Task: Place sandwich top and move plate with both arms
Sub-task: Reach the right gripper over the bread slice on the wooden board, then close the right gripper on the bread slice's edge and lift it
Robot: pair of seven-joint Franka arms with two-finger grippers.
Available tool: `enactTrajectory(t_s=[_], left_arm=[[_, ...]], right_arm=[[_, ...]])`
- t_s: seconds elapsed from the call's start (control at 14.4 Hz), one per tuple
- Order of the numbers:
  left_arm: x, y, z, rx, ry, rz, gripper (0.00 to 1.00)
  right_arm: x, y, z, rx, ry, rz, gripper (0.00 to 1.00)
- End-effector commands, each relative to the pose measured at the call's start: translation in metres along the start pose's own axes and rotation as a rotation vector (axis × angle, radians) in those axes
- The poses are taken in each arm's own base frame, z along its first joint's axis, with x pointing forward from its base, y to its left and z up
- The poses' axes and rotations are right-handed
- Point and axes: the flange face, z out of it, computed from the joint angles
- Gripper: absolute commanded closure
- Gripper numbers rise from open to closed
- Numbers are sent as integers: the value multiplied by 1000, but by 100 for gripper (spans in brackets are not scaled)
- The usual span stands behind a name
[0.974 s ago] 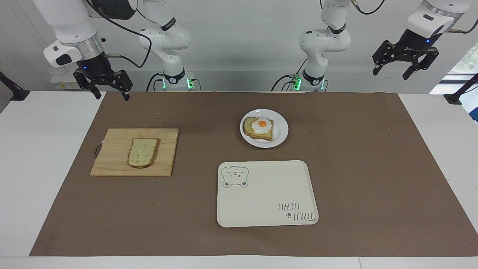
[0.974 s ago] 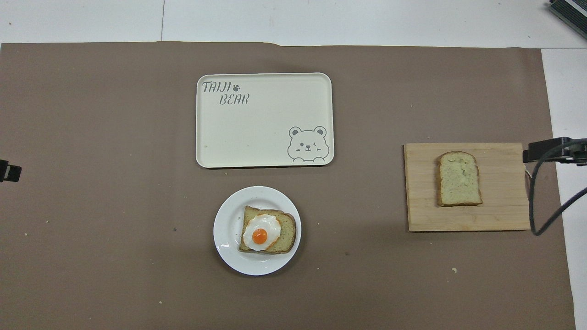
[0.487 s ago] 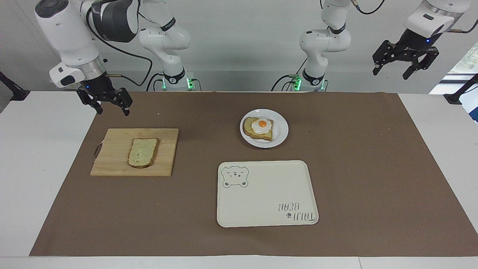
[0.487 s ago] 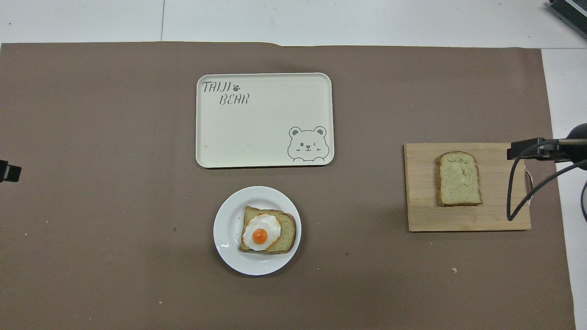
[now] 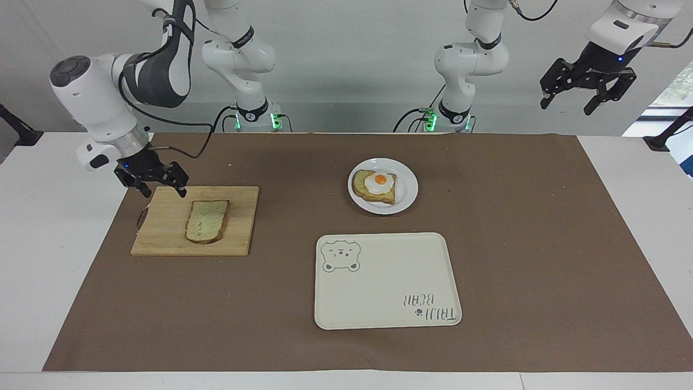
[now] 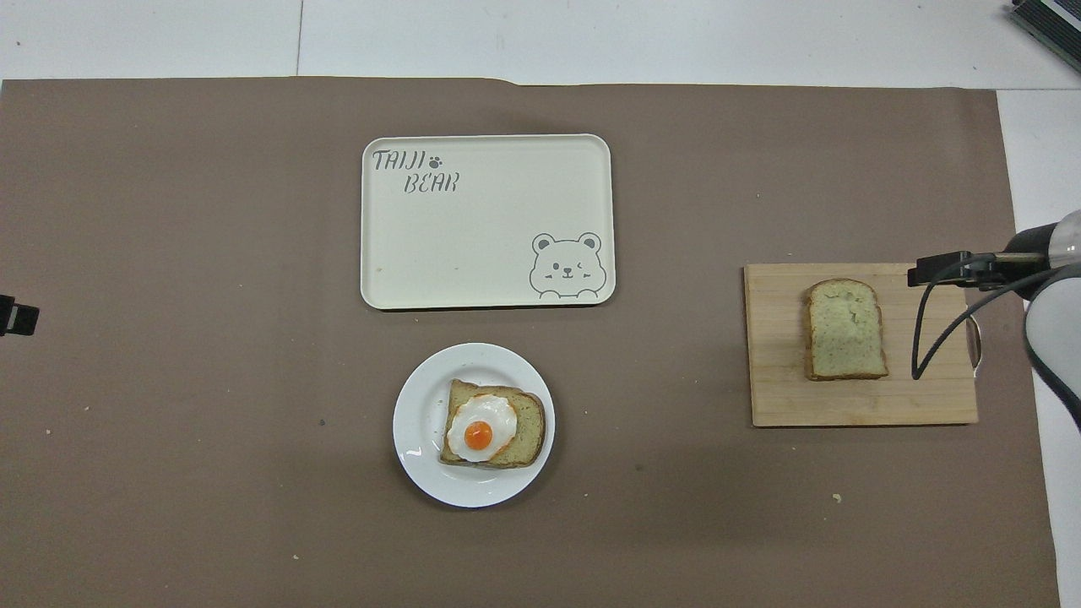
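Listing: cream bear tray [image 5: 387, 280] lower centre of the facing view; white plate [image 5: 406, 194] with egg toast [image 5: 374, 186] above it; sandwich top [image 5: 206, 220] on cutting board [image 5: 162, 227], centre left. Brown mat [image 5: 520, 244] on white table [image 5: 32, 271]. My right gripper [image 5: 155, 184] spread over the board's corner; left gripper [image 5: 587, 92] spread, waiting upper right.

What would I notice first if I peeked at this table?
Probably the bright fried egg on toast, sitting on a small round white plate near the robots. Then the open right gripper over the corner of a wooden cutting board, where a pale bread slice lies.
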Motion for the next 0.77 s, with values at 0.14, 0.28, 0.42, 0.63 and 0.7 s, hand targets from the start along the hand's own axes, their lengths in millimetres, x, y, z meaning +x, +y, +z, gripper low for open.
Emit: enactTrajectory(t_s=[0.14, 0.28, 0.42, 0.63, 0.7], left_arm=[[-8, 0, 0, -6, 3, -12, 0], [-8, 0, 0, -6, 3, -10, 0], [-8, 0, 0, -6, 3, -12, 0], [-8, 0, 0, -6, 1, -9, 0], [-8, 0, 0, -6, 1, -11, 0]], right_arm=[[-11, 9, 45, 45, 11, 16, 0], [-12, 22, 67, 72, 11, 18, 0], [-18, 25, 82, 67, 13, 15, 0], [-24, 32, 102, 88, 18, 55, 0], [-24, 32, 109, 92, 10, 49, 0]])
